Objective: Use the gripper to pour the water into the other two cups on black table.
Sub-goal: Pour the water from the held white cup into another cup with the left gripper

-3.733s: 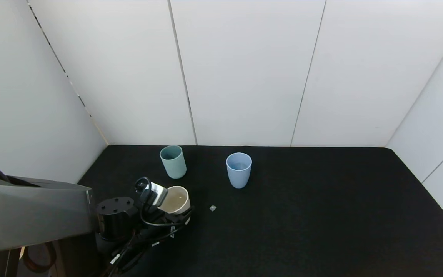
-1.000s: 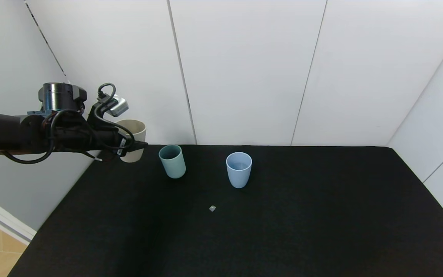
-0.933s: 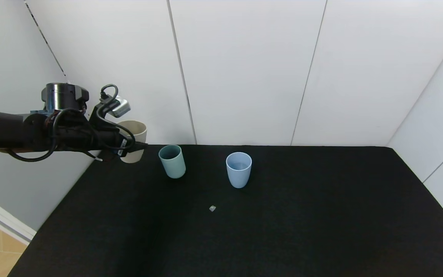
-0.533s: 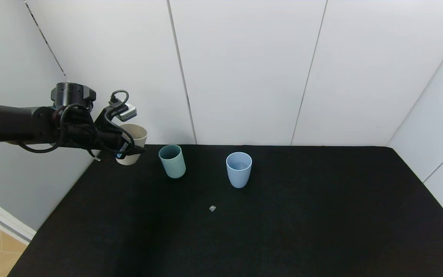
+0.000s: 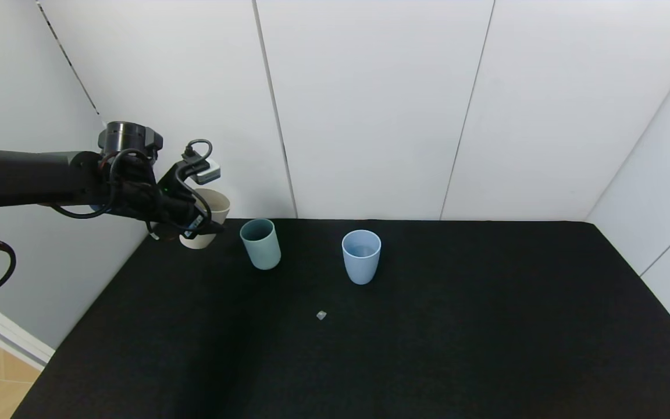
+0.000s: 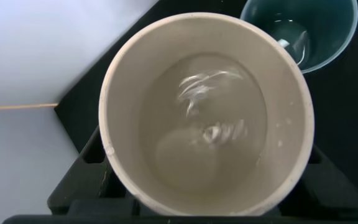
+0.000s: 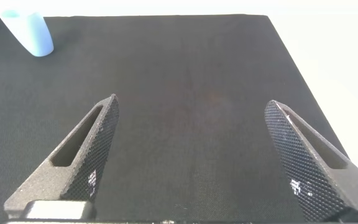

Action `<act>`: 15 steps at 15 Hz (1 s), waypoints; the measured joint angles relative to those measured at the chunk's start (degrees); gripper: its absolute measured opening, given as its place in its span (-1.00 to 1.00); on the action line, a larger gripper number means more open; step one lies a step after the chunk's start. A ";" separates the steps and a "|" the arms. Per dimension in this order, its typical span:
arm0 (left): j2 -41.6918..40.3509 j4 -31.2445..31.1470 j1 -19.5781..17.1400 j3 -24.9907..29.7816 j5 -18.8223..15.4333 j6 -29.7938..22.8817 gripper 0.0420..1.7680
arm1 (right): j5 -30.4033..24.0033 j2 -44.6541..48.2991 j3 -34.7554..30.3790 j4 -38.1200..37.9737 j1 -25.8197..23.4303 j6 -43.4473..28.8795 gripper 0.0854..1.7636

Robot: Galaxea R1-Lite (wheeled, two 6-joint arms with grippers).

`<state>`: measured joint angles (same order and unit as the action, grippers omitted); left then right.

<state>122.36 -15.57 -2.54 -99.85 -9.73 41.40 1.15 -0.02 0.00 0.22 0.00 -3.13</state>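
My left gripper [image 5: 198,224] is shut on the cream-white cup [image 5: 207,224] and holds it tilted to the right above the black table [image 5: 428,326] at its far left corner, left of the teal-green cup [image 5: 260,243]. In the left wrist view the cream cup [image 6: 129,124] holds rippling water [image 6: 210,124], and the teal cup [image 6: 316,37] shows beyond its rim with a sheen inside. The light blue cup [image 5: 361,256] stands right of the teal one and shows far off in the right wrist view [image 7: 30,31]. My right gripper [image 7: 194,155] is open and empty over bare table, out of the head view.
A small pale scrap [image 5: 321,315] lies on the table in front of the two cups. White wall panels [image 5: 370,105] close the back and both sides. The table's left edge [image 5: 79,308] drops to the floor.
My left gripper has carried the cream cup up off the near table and to the back left; over the last second it has moved right and slightly down, closer to the teal cup.
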 joint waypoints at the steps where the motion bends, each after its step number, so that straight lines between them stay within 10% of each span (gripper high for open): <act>1: 0.41 -0.11 0.41 -0.39 0.39 0.52 0.41 | -0.02 0.00 0.00 0.00 0.00 0.00 0.94; 15: 1.13 -3.08 4.88 -0.52 10.35 7.69 0.41 | 0.00 0.00 0.00 -0.04 0.02 0.00 0.94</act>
<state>123.49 -18.65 2.34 -100.38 0.62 49.09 1.15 -0.02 0.00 0.18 0.02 -3.13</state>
